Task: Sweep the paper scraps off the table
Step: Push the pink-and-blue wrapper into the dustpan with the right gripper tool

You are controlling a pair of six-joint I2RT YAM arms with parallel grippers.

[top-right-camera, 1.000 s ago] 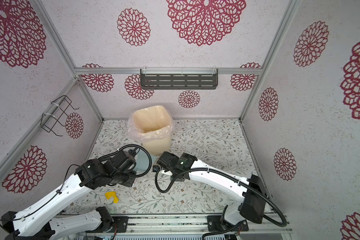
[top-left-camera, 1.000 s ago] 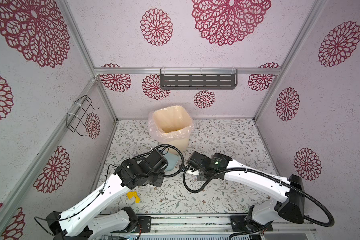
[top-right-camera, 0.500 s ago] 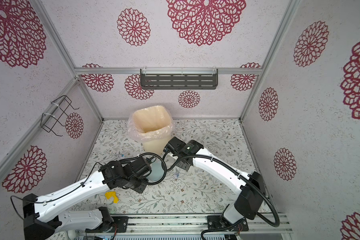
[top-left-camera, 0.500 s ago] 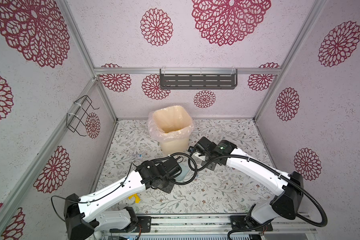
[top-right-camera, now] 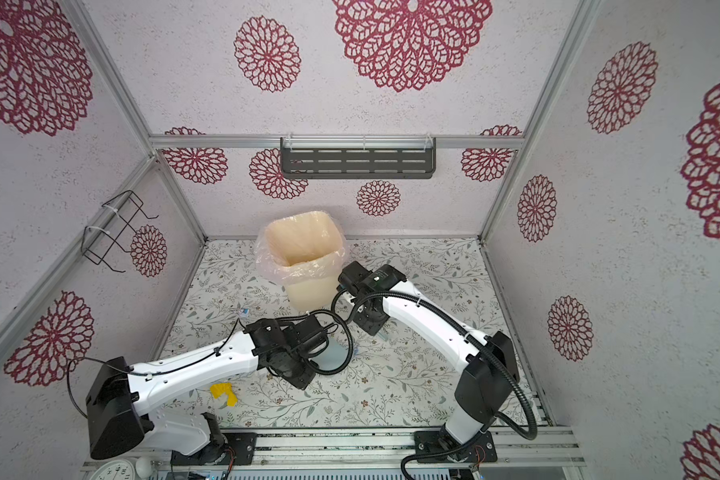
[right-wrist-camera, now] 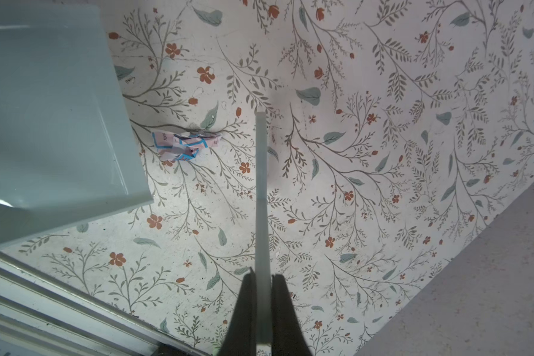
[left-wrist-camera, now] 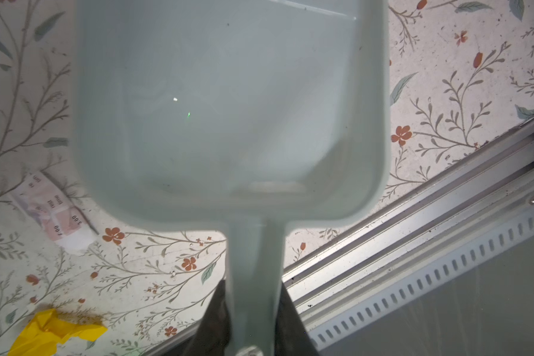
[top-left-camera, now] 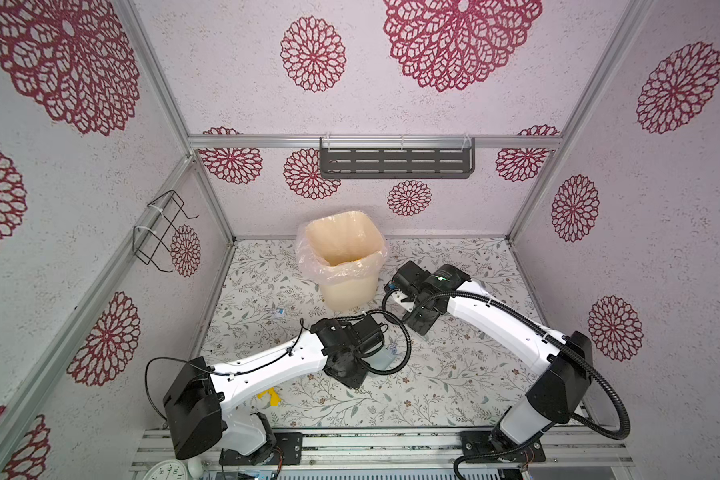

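Well, nearest me, just outside the table's front edge, one clock face point(top-left-camera: 171, 470) shows 10 and 11. On the table point(right-wrist-camera: 383, 185) I count four paper scraps point(top-right-camera: 224, 392). One yellow scrap point(top-left-camera: 269, 397) lies near the front edge, toward the left corner. One pale pink scrap point(left-wrist-camera: 54, 212) lies flat just beside the one dustpan point(left-wrist-camera: 228, 108). Its print reads 3.00 and 7.00, and the rest is too blurred. My left gripper point(left-wrist-camera: 253, 288) is clamped on the dustpan's handle, around the middle of the table. One crumpled pink scrap point(right-wrist-camera: 184, 146) with blue lines sits just ahead of the pan's lip, apart from it; I cannot read its lettering. My right gripper point(right-wrist-camera: 262, 277) is pinched tight on the one brush point(right-wrist-camera: 261, 185), seen edge-on as a thin pale strip. One small white-and-blue scrap point(top-left-camera: 280, 311) lies toward the left edge. At the back edge stands one cream bin point(top-left-camera: 350, 286) with a clear liner.
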